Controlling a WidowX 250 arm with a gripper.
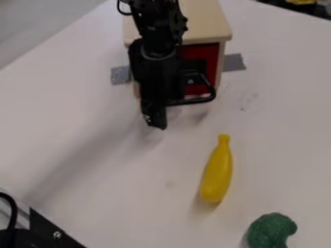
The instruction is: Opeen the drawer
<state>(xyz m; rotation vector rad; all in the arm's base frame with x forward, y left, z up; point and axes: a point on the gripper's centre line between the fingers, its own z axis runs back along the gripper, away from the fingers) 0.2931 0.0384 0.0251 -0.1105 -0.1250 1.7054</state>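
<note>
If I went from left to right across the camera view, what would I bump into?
Black thing in the bottom corner, gray patch left of the box, black tool, yellow toy, green toy.

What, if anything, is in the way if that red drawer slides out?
Only the gripper itself, hanging in front of the drawer, toward the picture's left. Farther out lies a yellow, banana-like toy, with bare table between; whether the drawer would reach it, I can't tell.
</note>
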